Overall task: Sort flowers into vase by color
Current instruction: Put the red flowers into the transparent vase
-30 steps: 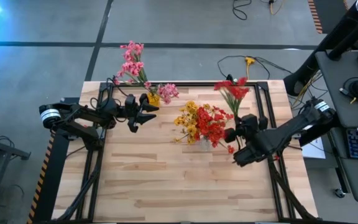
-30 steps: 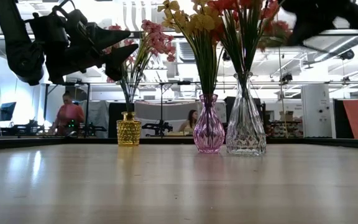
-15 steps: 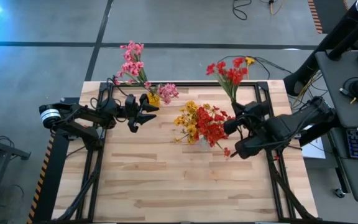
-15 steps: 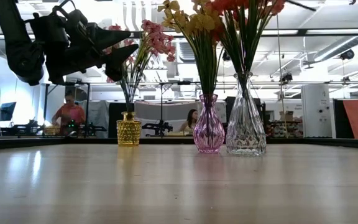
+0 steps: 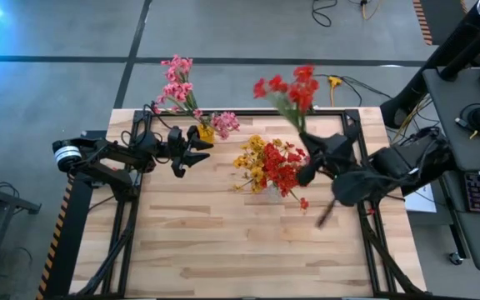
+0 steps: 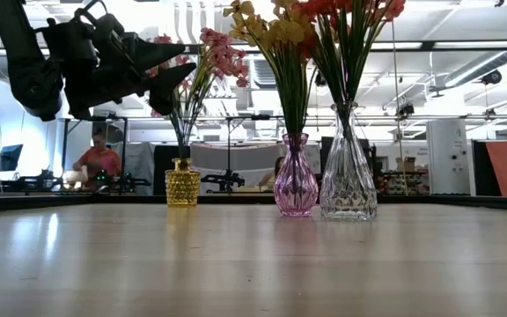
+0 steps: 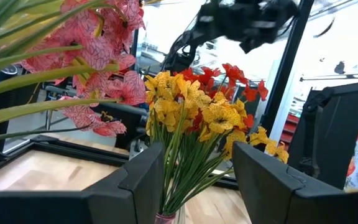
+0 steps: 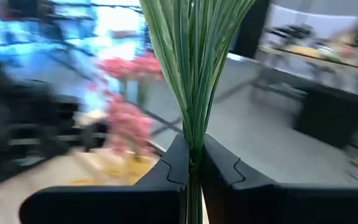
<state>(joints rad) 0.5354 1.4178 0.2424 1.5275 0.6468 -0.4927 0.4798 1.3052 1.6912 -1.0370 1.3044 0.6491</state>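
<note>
Right gripper (image 8: 191, 163): we've clamped the red spray (image 5: 288, 90) by its stems, high over the table.
Stems: running up and away from our fingers.
Clear vase (image 6: 348, 176): just left below, red bunch inside.
Left gripper (image 5: 197, 151): parted, idle by the pinks (image 5: 176, 82).

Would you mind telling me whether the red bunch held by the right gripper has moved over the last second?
Yes. In the high view the red bunch, clamped in the right gripper, has swung leftward, from beside the table's far rail to beyond it.
</note>
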